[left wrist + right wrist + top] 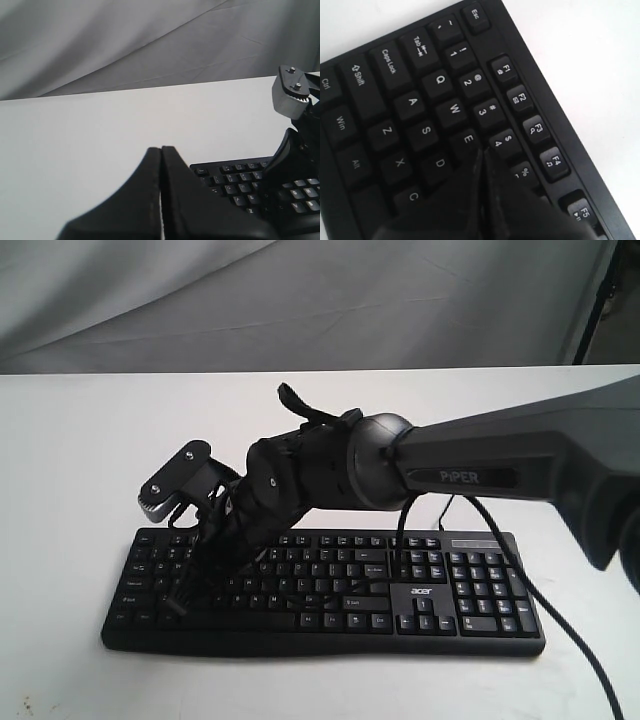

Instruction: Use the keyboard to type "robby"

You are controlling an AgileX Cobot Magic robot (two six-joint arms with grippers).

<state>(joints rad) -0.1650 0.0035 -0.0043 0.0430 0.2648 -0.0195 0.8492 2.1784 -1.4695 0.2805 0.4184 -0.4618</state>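
The black Acer keyboard (430, 592) lies across the white table (80, 440), number pad to the right. My right gripper (213, 558) reaches across from the right and stands over the left half of the keys. In the right wrist view it (484, 150) is shut, empty, its tip right beside the E key (468, 138) and below the 4 key (504, 141); whether it touches a key I cannot tell. My left gripper (161, 149) is shut on nothing and hangs over bare table left of the keyboard (235, 182); the exterior view does not show it.
A thin black cable (560, 630) runs over the number pad and off the front right of the table. The right arm's grey camera mount (292, 92) sits above the keyboard's left end. A grey cloth (300, 300) hangs behind the table.
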